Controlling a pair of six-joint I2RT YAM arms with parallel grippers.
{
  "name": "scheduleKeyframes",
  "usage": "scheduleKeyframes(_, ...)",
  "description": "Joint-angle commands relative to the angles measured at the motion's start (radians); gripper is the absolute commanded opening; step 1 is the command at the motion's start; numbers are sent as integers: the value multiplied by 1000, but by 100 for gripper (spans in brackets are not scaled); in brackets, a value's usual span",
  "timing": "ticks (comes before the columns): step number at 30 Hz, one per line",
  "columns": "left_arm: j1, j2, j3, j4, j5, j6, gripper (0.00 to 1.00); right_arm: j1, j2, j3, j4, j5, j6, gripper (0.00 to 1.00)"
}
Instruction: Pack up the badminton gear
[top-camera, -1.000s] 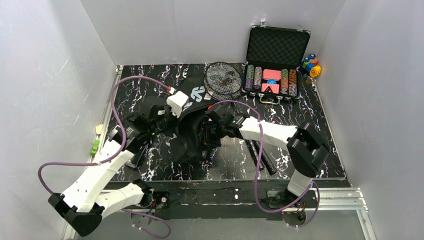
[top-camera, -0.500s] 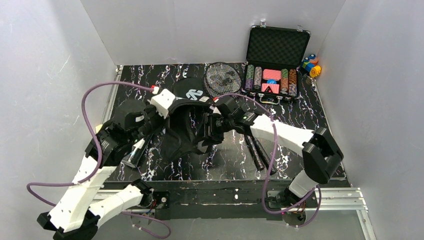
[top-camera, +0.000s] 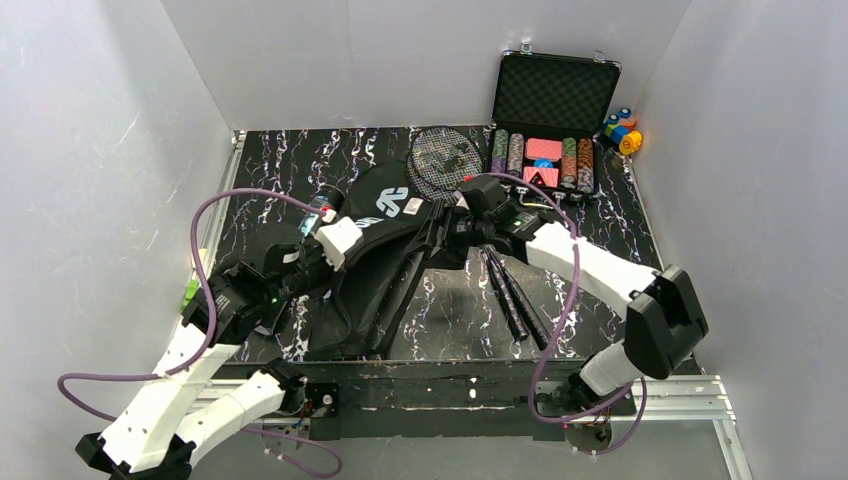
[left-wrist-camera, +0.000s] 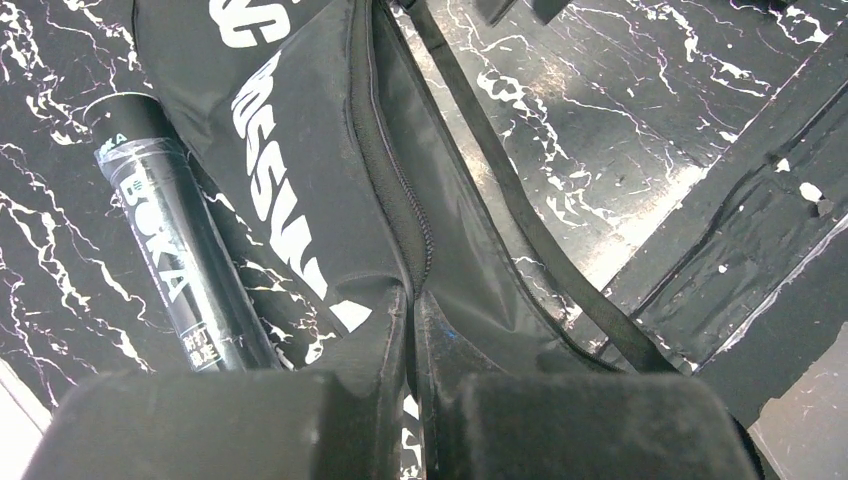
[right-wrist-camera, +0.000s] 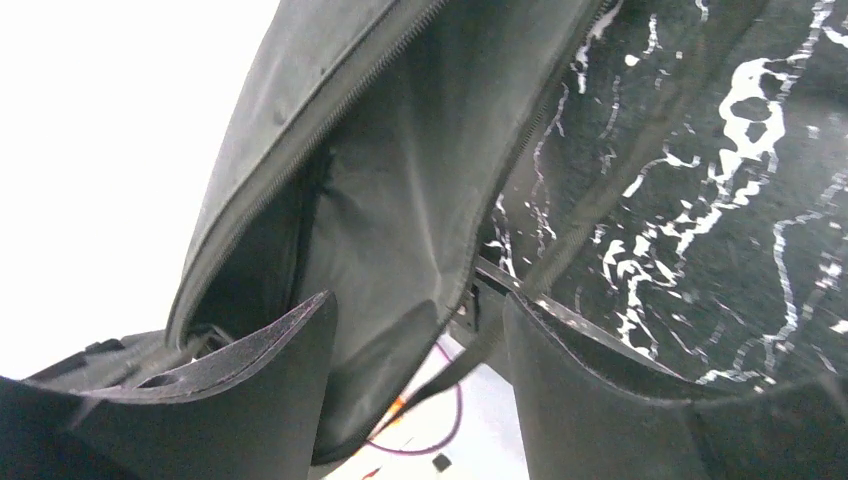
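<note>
bag (left-wrist-camera: 300, 180): limp, light fabric | my L gripper (left-wrist-camera: 412, 385) pinched on zip edge | R gripper (right-wrist-camera: 415, 315) jaws apart | I'd grab rim w/ R

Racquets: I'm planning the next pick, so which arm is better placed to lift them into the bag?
Right. The right gripper is open and nearest the racquets, whose handles lie on its side. The left gripper is shut on the bag, holding its edge.
</note>
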Motion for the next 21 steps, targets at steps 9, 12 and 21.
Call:
scheduleKeyframes(9, 2, 3, 19, 5, 47, -5, 0, -1, 255, 38, 354, 41, 281, 64)
scheduleKeyframes(12, 1, 3, 29, -5, 52, -4, 0, -18, 312, 43, 395, 78, 316, 60)
scheduleKeyframes(21, 1, 0, 32, -22, 65, -10, 0, -69, 301, -52, 534, 70, 375, 53)
